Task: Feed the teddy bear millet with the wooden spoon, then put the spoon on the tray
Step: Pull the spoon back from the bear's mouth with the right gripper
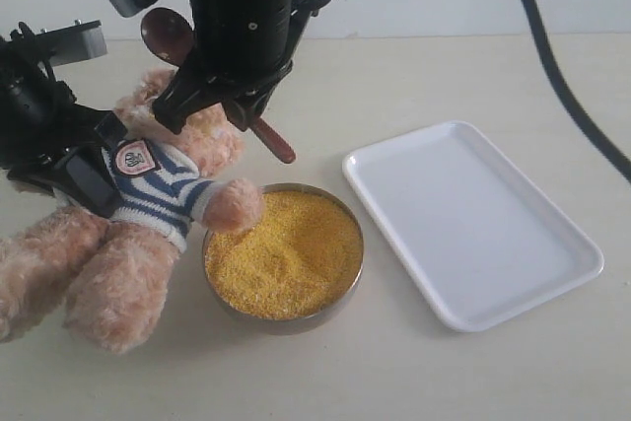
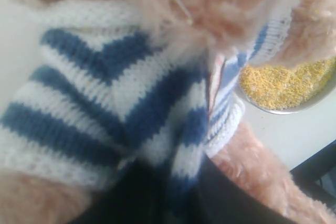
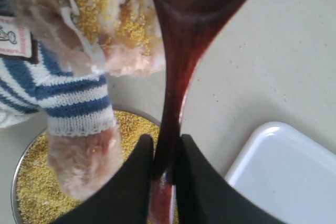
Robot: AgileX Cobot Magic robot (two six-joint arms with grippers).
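Right gripper (image 3: 164,153) is clamping the slim handle of the wooden spoon (image 3: 181,51). Its jaws are drawn narrow, one finger (image 3: 128,182) pressing each side. The spoon's round bowl is sticking up above the fingertips, close by the muzzle of the teddy bear (image 1: 148,214). The handle's tail is poking out below the grip.

Yellow grains are clinging to the bear's muzzle fur (image 3: 105,3).

Left gripper (image 2: 170,179) is pinching a fold of the bear's striped shirt (image 2: 105,103), closed down tight on the cloth. It is propping the bear, which is leaning back with its legs stretched forward.

The millet (image 1: 286,253) is filling the round metal bowl (image 1: 357,244), which is sitting below the right gripper. One bear paw (image 1: 235,204) is hanging above the grains at the rim.

The white tray (image 1: 473,224) is lying just beside the bowl, on the right gripper's far side from the bear.
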